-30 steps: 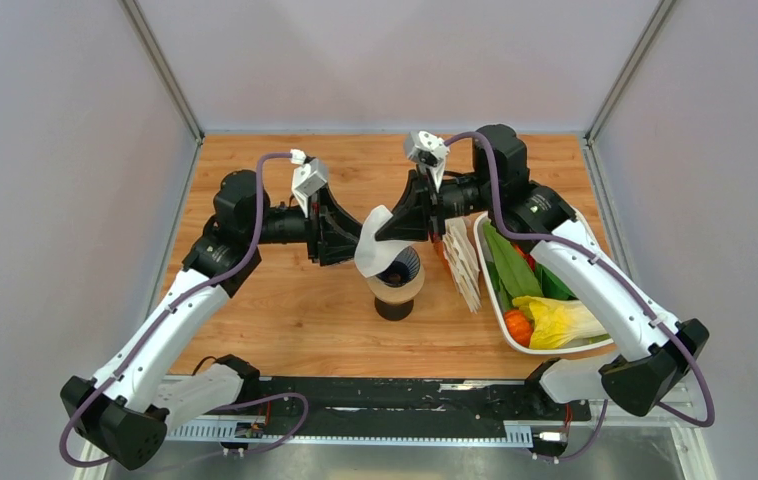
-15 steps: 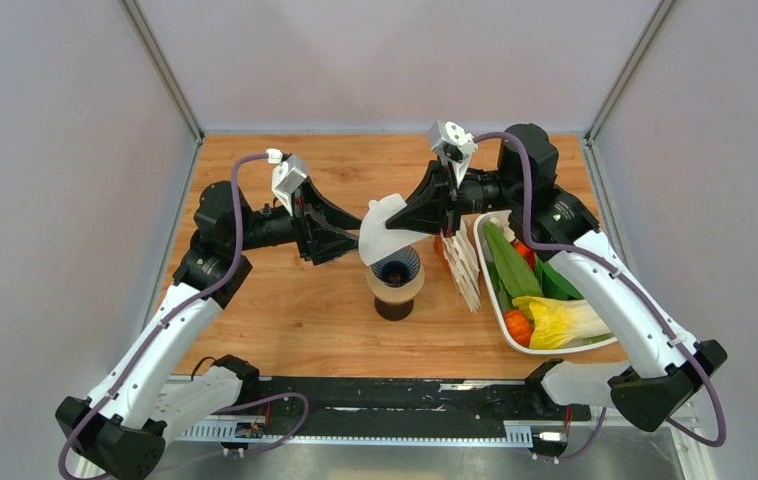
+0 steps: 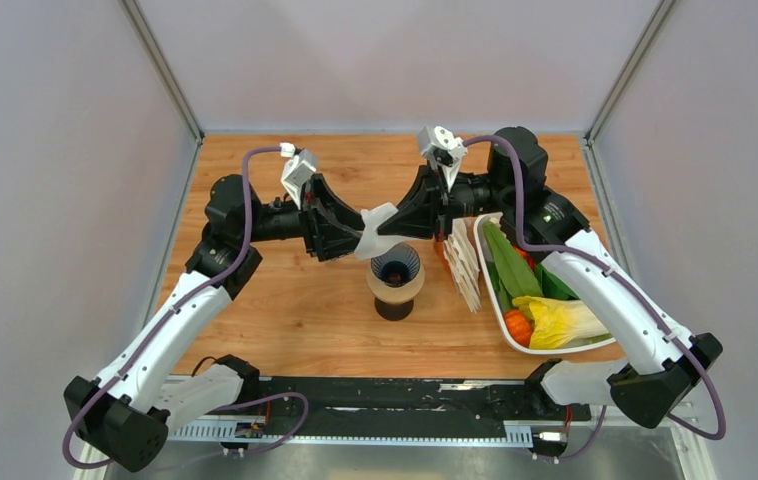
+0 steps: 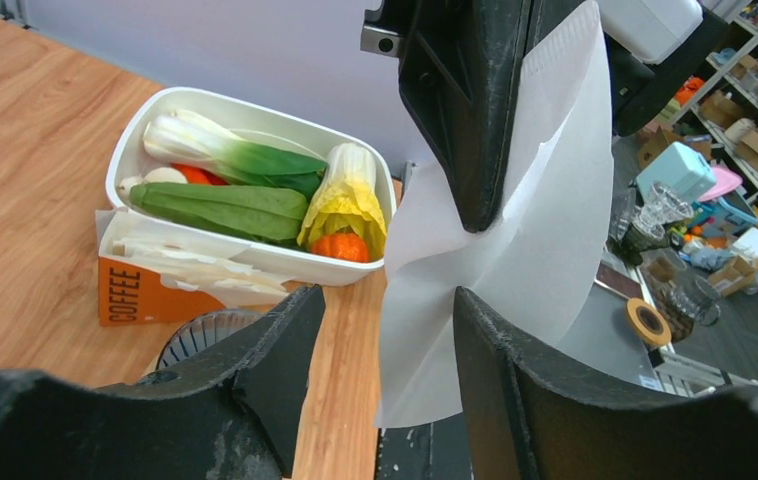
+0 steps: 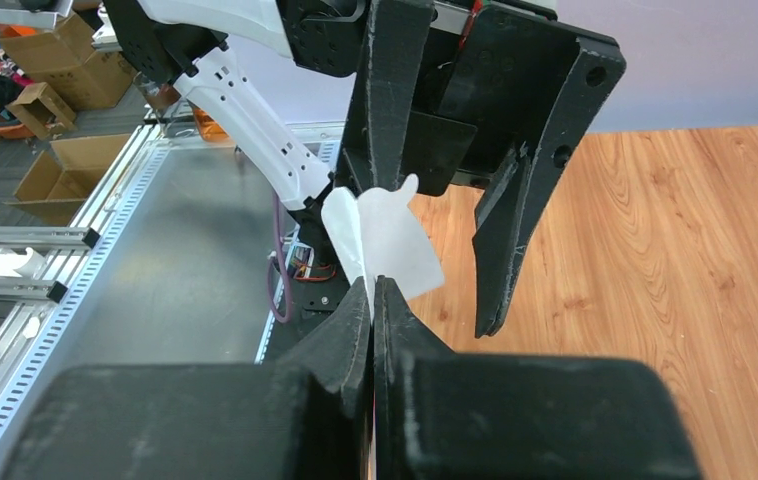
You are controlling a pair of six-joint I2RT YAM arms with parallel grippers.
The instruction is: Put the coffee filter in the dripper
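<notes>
The coffee filter (image 3: 376,226), a thin white paper fan, hangs in the air just above and left of the dripper (image 3: 396,267). My right gripper (image 3: 401,222) is shut on its right edge; the right wrist view shows the paper (image 5: 391,238) pinched at the tips of that gripper (image 5: 372,287). My left gripper (image 3: 352,234) is open, and the filter's (image 4: 545,200) lower edge lies between its fingers, against the right one (image 4: 495,350). The dripper is a navy ribbed cone standing on a tan ring (image 3: 395,289). Its rim (image 4: 200,335) peeks out behind my left finger.
A white tray (image 3: 484,288) of vegetables sits at the right. An orange COFFEE box (image 4: 135,295) holding a stack of filters (image 3: 462,264) stands between the tray and the dripper. A dark vessel (image 3: 393,309) carries the tan ring.
My left gripper has opened wider and come back in around the filter's left edge. The right gripper has turned the filter more edge-on to the top view and kept its hold.
</notes>
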